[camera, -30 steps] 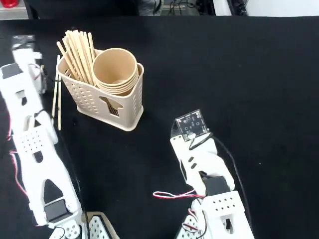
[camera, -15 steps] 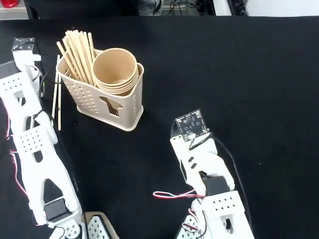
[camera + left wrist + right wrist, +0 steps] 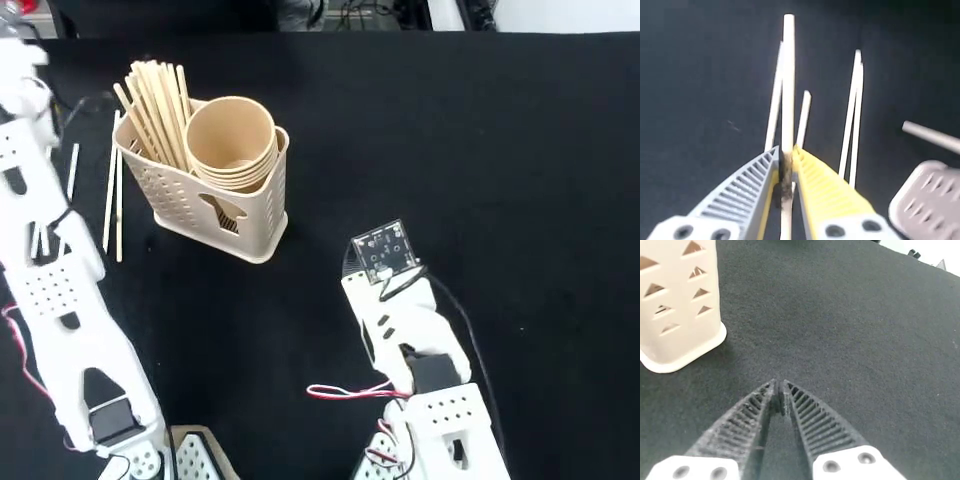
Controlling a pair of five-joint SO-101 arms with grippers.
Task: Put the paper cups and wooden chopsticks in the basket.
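A beige perforated basket (image 3: 225,215) stands at the far left of the black table. It holds a stack of paper cups (image 3: 232,140) and a bundle of wooden chopsticks (image 3: 155,100). Two loose chopsticks (image 3: 113,200) lie just left of the basket, and another (image 3: 72,170) shows beside the left arm (image 3: 50,290). My left gripper (image 3: 786,150) is shut on a single chopstick (image 3: 788,75), held above several others (image 3: 855,115) on the table. My right gripper (image 3: 777,390) is shut with nothing in it, low over bare table near the basket's corner (image 3: 680,315).
The right arm (image 3: 400,320) sits in the middle front of the table, its wrist camera board (image 3: 385,250) uppermost. Red and white cables (image 3: 345,390) loop at its base. The table's right half is bare black cloth (image 3: 500,180).
The left arm has swung toward the far left corner, uncovering a chopstick beside it. The right arm, basket and cups have not moved.
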